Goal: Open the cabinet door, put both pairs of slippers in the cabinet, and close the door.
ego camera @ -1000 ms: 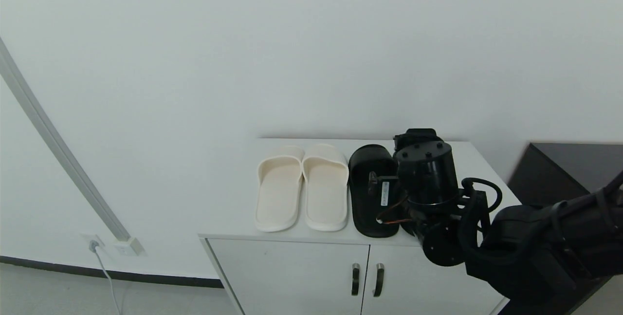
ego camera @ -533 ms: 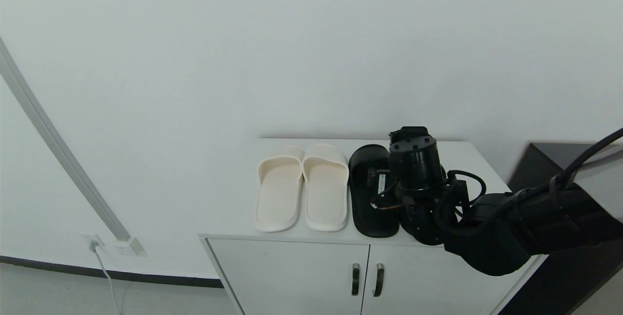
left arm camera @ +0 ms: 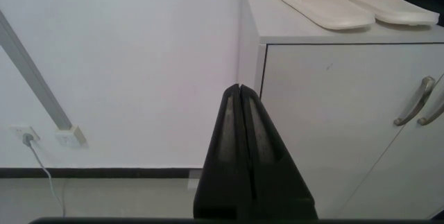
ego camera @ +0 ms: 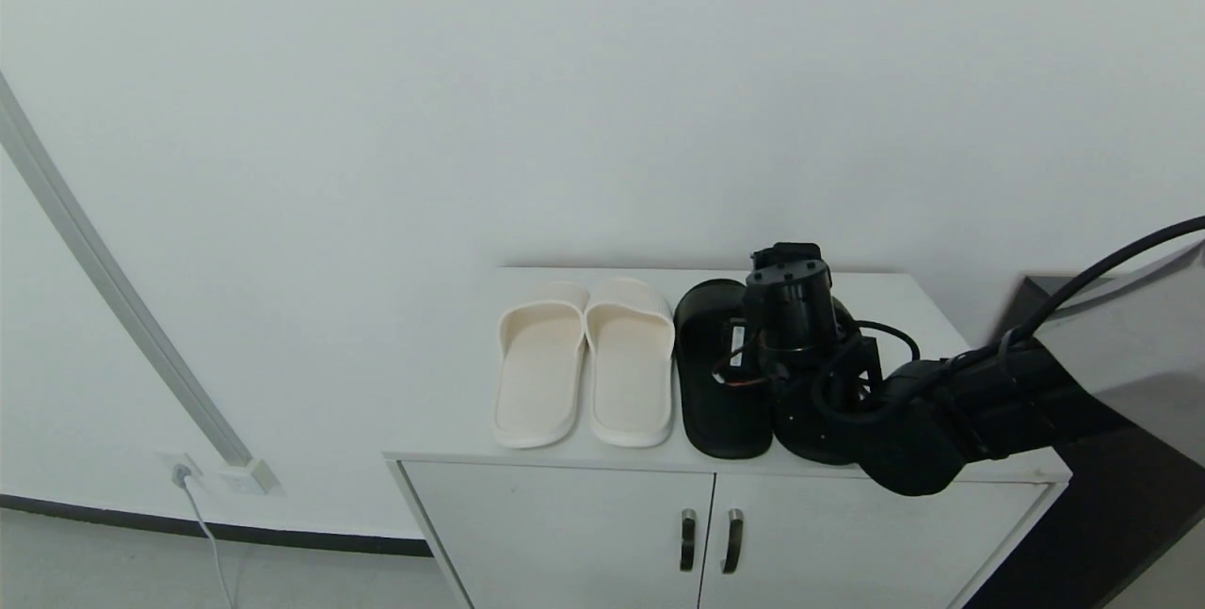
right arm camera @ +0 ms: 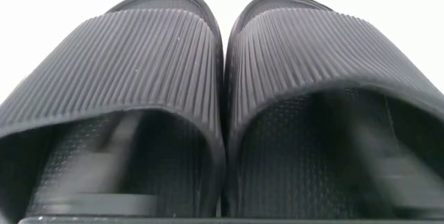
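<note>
Black ribbed rubber is what the right wrist camera looks onto: the pair of black slippers (right arm camera: 222, 113) lies side by side, inner edges touching, toe straps facing the camera. The right hand (right arm camera: 246, 137) sits low over the pair, at the right end of the cabinet top (ego camera: 452, 421). Two blurred dark shapes, one inside each slipper, appear to be its fingers (right arm camera: 121, 148) spread wide with nothing clamped yet, though the blur leaves that short of certain. In the head view this arm covers the right slipper of the black pair, and the left one lies just right of the cream slippers (ego camera: 584, 364), which rest untouched side by side on the left half of the top. The left hand (left arm camera: 241, 148) hangs low, near and to the left of the cabinet (ego camera: 565, 534), with its fingers pressed together and holding nothing. Both doors (ego camera: 555, 534) are shut, and their two handles (ego camera: 710, 540) stand close together at the centre seam. As I judge it, the task has barely begun: no door is open, both pairs remain on top, and opening, loading both pairs and closing all remain.
</note>
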{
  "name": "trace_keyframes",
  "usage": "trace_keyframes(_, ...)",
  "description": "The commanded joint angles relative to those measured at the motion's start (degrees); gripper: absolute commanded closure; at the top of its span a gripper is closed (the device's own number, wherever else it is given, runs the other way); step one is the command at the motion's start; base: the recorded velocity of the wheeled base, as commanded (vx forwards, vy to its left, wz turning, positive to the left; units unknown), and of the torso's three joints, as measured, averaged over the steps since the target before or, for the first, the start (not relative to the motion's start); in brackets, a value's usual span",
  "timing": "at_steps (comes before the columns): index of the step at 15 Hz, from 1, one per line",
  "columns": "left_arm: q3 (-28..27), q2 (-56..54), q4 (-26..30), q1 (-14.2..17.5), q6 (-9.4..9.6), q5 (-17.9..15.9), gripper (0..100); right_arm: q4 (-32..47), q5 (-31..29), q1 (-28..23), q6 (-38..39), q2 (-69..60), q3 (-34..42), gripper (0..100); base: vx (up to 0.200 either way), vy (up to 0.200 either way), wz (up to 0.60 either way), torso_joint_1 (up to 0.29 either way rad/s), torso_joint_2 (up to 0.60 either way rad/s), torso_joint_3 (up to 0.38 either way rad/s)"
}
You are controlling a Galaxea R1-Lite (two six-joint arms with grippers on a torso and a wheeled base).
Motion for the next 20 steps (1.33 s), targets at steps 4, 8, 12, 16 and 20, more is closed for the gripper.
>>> trace_keyframes(4,0.00,0.00,-0.01,0.00,-0.01,0.00,100,0.05,-0.16,-0.14,-0.07,0.11,-0.18,100,0.000,0.000,0.00,0.000,0.00,0.000)
trace_keyframes(8,0.00,0.00,-0.01,0.00,-0.01,0.00,100,0.32,0.28,0.38,-1.30,-5.86,3.86,100,0.000,0.000,0.00,0.000,0.00,0.000)
trace_keyframes(12,0.00,0.00,-0.01,0.00,-0.01,0.00,100,-1.62,15.75,4.25,-8.24,-23.00,22.23,100,0.000,0.000,0.00,0.000,0.00,0.000)
trace_keyframes(16,0.00,0.00,-0.01,0.00,-0.01,0.00,100,-1.44,37.10,5.39,-11.67,-37.24,34.01,100,0.000,0.000,0.00,0.000,0.00,0.000)
trace_keyframes(20,0.00,0.00,-0.01,0.00,-0.10,0.00,100,-1.18,38.25,6.18,-12.02,-38.12,34.98,100,0.000,0.000,0.00,0.000,0.00,0.000)
